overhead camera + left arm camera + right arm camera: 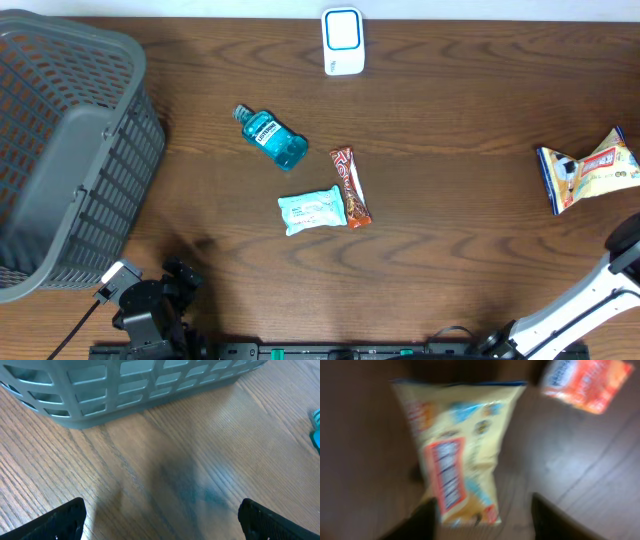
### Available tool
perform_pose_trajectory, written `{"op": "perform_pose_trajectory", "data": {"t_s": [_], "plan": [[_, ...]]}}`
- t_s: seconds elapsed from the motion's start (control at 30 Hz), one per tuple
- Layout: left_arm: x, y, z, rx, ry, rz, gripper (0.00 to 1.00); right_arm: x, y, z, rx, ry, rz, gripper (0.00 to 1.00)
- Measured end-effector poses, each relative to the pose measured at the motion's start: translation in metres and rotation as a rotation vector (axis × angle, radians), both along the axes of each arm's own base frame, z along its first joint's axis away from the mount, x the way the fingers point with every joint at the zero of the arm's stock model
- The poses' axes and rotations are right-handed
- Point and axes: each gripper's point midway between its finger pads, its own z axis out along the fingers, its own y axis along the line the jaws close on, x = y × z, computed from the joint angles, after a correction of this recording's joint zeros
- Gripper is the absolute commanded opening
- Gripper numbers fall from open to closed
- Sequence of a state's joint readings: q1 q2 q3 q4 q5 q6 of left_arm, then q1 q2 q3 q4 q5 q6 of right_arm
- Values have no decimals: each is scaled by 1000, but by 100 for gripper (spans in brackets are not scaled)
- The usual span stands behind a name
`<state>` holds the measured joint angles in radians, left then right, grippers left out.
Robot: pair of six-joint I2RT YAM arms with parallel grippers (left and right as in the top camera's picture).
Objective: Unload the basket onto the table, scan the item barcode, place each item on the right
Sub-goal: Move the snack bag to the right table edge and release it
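Cropped by the frame's lower edge and blurred, the right gripper (484, 510) stands spread, the snack bag's (457, 445) near end between its fingers. The left gripper (161, 510), only its tips visible, gapes wide. The bag lies near the table's (450, 250) right edge, yellow with a red-bordered label, its print too blurred to read.

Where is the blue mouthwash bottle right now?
In the overhead view the mouthwash bottle lies just left of the table's centre, between the grey basket on its left and the candy bar and wipes pack on its right.
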<state>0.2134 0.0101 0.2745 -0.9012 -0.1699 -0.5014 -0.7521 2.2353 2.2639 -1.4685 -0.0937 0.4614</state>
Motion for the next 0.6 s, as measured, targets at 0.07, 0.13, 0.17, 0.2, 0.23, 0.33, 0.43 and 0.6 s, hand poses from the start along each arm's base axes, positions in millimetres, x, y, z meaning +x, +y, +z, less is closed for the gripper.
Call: {"op": "perform_pose_trajectory", "data": {"t_s": [0.07,0.13,0.17,0.2,0.23,0.33,0.43,0.6], "plan": [[0,0,0,0,0,0,98,10,13,24,-9,-70,46,95],[0,0,0,0,0,0,98,21,26,43,-30,-124,102,95],[0,0,0,0,0,0,98,26,32,49,-39,-138,126,93],[0,0,0,0,0,0,98,31,39,53,-47,-148,150,93],[0,0,0,0,0,0,98,36,46,54,-52,-149,173,92],[0,0,0,0,0,0,98,47,58,44,-65,-121,213,89],[0,0,0,0,0,0,98,53,63,27,-76,-80,234,85],[0,0,0,0,0,0,98,62,60,-7,-98,-29,245,80]]}}
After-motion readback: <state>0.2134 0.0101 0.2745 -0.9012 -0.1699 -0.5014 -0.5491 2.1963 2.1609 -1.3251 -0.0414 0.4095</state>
